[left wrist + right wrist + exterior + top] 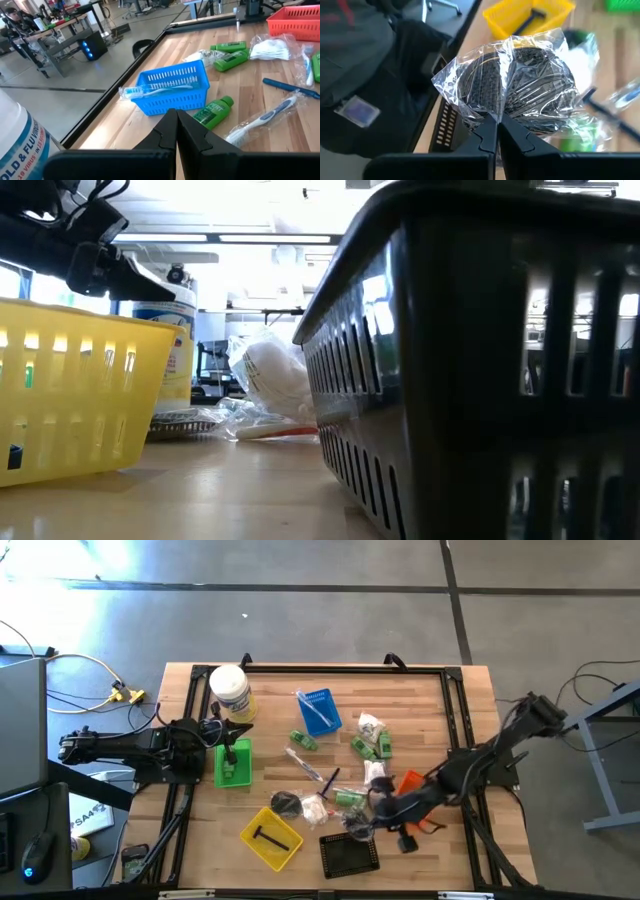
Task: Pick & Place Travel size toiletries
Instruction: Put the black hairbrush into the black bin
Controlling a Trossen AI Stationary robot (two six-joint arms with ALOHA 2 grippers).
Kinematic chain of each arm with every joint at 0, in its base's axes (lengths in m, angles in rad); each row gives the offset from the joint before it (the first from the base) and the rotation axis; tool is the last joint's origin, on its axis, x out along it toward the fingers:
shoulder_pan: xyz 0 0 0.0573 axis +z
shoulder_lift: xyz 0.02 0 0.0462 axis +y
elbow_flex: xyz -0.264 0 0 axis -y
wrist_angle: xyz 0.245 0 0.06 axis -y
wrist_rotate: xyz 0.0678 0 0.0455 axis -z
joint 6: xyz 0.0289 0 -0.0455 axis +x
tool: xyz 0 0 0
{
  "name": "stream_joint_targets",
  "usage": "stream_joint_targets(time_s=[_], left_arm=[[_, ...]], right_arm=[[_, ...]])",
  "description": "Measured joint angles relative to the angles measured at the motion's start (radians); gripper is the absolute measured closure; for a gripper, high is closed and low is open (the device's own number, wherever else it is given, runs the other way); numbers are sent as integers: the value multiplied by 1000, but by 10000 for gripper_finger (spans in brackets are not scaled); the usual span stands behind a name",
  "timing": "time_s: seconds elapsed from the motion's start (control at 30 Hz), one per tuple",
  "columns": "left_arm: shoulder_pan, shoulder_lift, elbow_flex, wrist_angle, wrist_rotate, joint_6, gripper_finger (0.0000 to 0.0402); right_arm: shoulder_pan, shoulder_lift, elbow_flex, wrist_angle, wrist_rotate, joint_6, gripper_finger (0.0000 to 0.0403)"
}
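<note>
The right gripper has its fingers pinched together on the edge of a clear-wrapped dark round item. The packet stands up directly ahead of the fingertips, its flat face turned toward the wrist camera. It is round, so no long axis can be read; the crinkled wrapper flares out past both fingers. In the high view the right gripper is just beside the black tray and near the orange tray.

Beyond the held packet lies the yellow tray, with a black T-shaped piece inside; its stem runs diagonally across the tray floor.

The left gripper has its fingers closed together and holds nothing. In the high view it waits beside the green tray. Ahead of its fingertips sits the blue tray, with a wrapped toothbrush lying across it, long axis crosswise to the fingers. A green bottle lies on its side just beyond the fingertips, cap pointing away. A second wrapped toothbrush lies diagonally farther out. The white tub stands close beside the gripper.
</note>
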Motion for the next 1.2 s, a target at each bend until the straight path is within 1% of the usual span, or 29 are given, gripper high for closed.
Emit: stream_joint_targets(time_s=[0.17, 0.27, 0.4, 0.5, 0.77, 0.97, 1.2], left_arm=[[0, 0, 0, -1, 0, -21, 402], [0, 0, 0, -3, 0, -23, 402], [0, 0, 0, -5, 0, -25, 402], [0, 0, 0, -11, 0, -26, 402], [0, 0, 0, -28, 0, -26, 402], [0, 0, 0, -30, 0, -26, 402], [0, 0, 0, -45, 0, -26, 402]], right_arm=[[4, 119, 0, 59, -54, 57, 400], [5, 178, 0, 98, -64, 59, 400], [7, 245, 0, 138, -121, 60, 400], [15, 263, 0, 157, -140, 60, 400], [37, 266, 0, 161, -141, 60, 400], [57, 266, 0, 228, -127, 47, 400], [57, 276, 0, 249, -169, 80, 400]])
